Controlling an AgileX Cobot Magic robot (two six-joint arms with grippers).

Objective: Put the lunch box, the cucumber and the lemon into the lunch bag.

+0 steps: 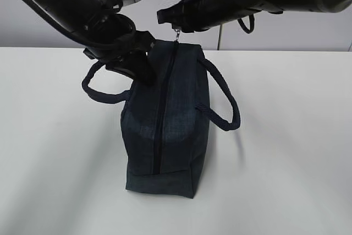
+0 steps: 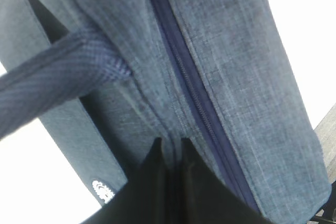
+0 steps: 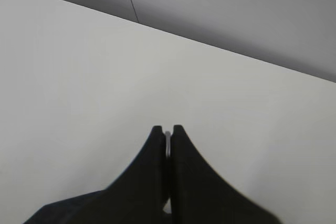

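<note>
The lunch bag (image 1: pixel 168 130) stands on the tabletop (image 1: pixel 286 152), zipper (image 1: pixel 164 108) running from far end toward you. Your right tool (image 1: pixel 177 30) is clamped on the ring pull (image 1: pixel 177 36) at the far end; your left tool (image 1: pixel 144 72) pinches the fabric beside it.

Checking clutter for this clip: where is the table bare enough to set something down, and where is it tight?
The table is bare left, right and in front of the bag. It is crowded at the bag's far top end, where both end effectors, left and right, meet.
</note>
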